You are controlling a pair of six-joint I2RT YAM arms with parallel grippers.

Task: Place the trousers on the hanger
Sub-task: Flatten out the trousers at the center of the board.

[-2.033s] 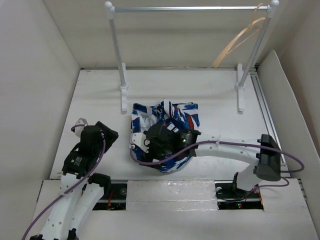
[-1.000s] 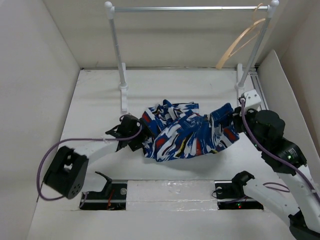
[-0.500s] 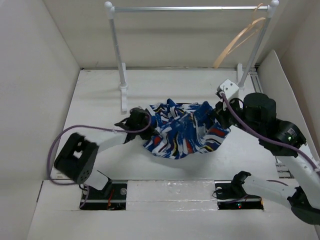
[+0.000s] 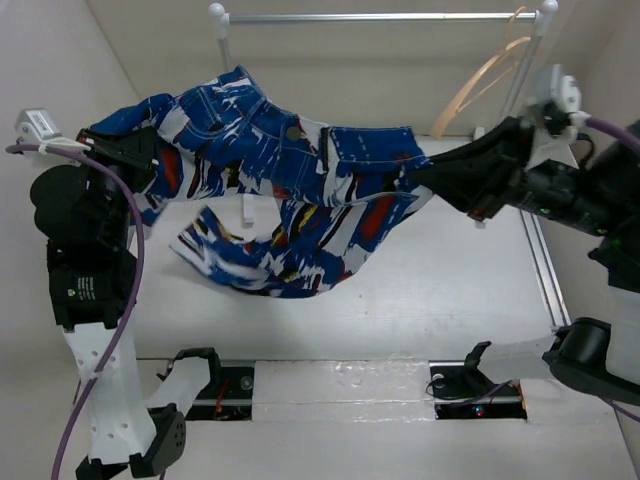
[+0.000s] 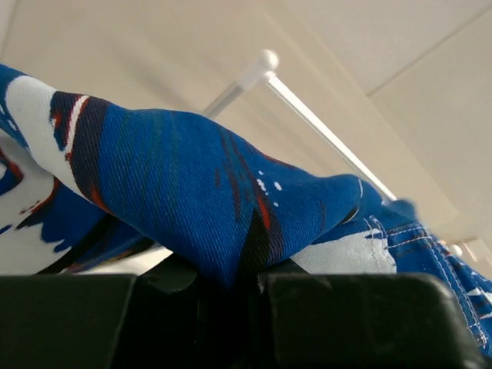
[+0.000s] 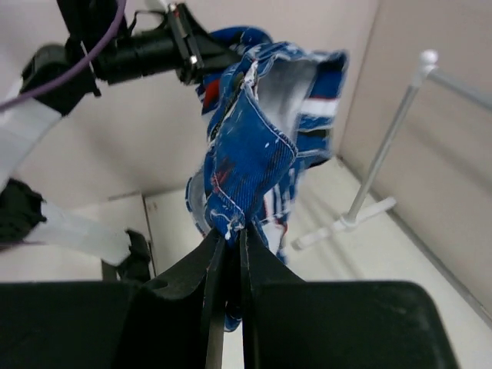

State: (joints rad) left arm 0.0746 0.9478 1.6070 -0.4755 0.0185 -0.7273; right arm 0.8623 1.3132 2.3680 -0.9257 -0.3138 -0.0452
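The trousers (image 4: 290, 170) hang stretched in the air between the two claws, clear of the surface (image 4: 450, 300), with loose folds sagging below the middle. The left claw (image 4: 135, 150) is clamped on one bunched end of the cloth. The right claw (image 4: 425, 178) pinches a stitched edge at the other end, its jaws nearly together. The garment's long axis runs from claw to claw, roughly parallel to the rail (image 4: 380, 17) behind it.

The hanger (image 4: 490, 75) hangs at the rail's far right end, just beyond and outboard of the right claw and well apart from the left one, so the right arm is clearly nearer. Its arms slant down toward the trousers. No brand, label or writing can be read.
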